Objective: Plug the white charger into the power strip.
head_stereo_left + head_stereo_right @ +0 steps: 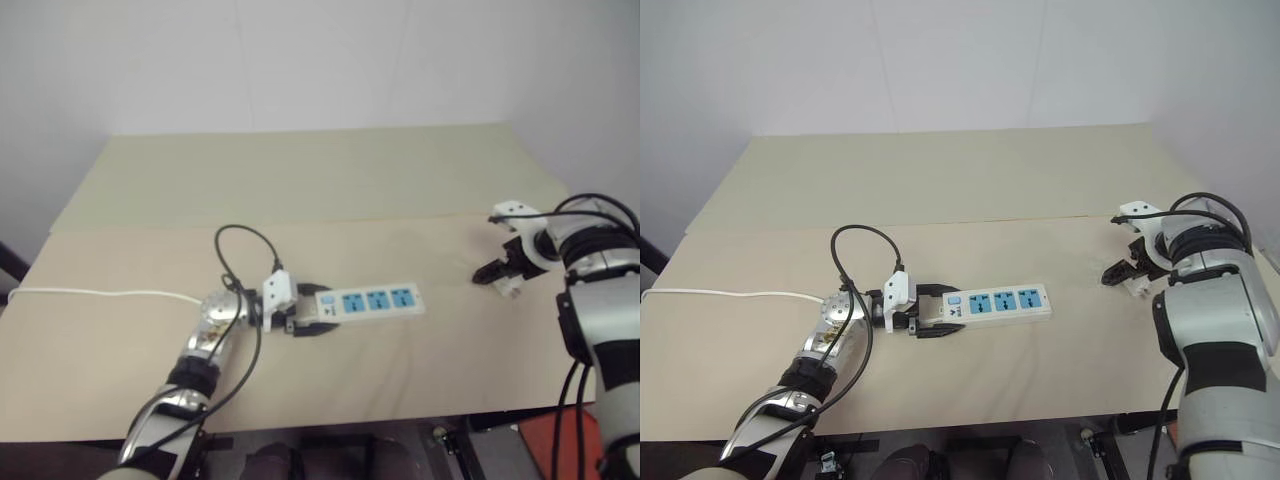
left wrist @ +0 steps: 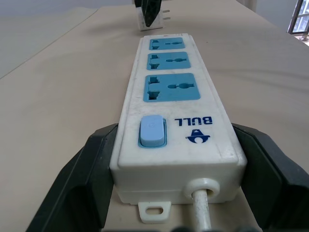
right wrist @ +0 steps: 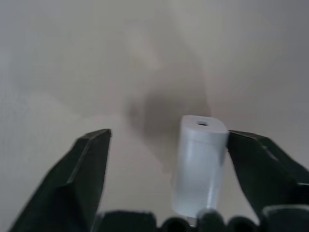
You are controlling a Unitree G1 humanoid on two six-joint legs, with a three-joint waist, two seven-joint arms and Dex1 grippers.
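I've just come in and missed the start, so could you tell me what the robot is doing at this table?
It is getting ready to plug a charger in. The left gripper clamps the switch end of the power strip, which is held level a little above the table. Off to the robot's right, the right gripper sits around the white charger, one finger against it, the other apart. All three sockets are empty.
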